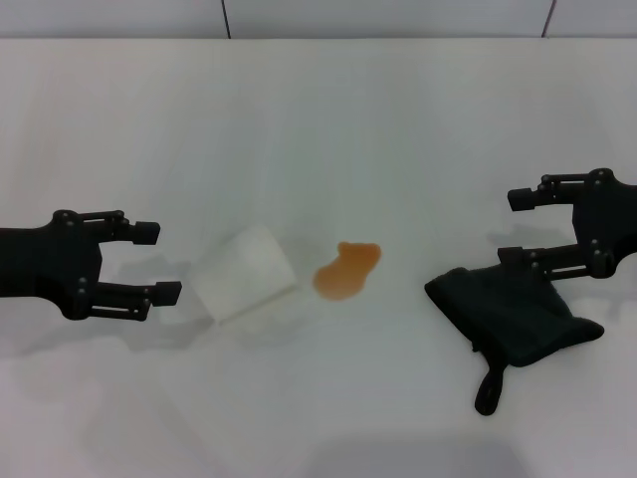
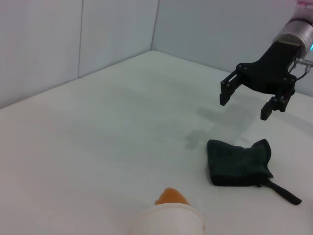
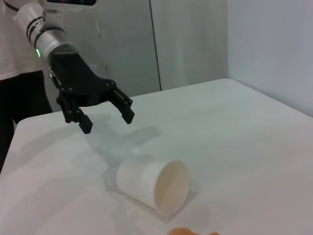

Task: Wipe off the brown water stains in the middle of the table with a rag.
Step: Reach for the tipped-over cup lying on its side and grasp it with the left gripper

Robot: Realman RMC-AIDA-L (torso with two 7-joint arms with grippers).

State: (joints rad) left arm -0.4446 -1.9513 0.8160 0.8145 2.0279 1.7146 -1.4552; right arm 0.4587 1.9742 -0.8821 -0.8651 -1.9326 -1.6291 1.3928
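The brown water stain is an orange-brown blotch in the middle of the white table. It also shows in the left wrist view and at the edge of the right wrist view. The black rag lies crumpled to the right of the stain, its loop tail toward the front; it also shows in the left wrist view. My right gripper is open and empty, hovering above the table at the rag's far right side. My left gripper is open and empty at the left.
A white paper cup lies on its side just left of the stain, between it and my left gripper; it also shows in the right wrist view and the left wrist view. Grey wall panels stand behind the table.
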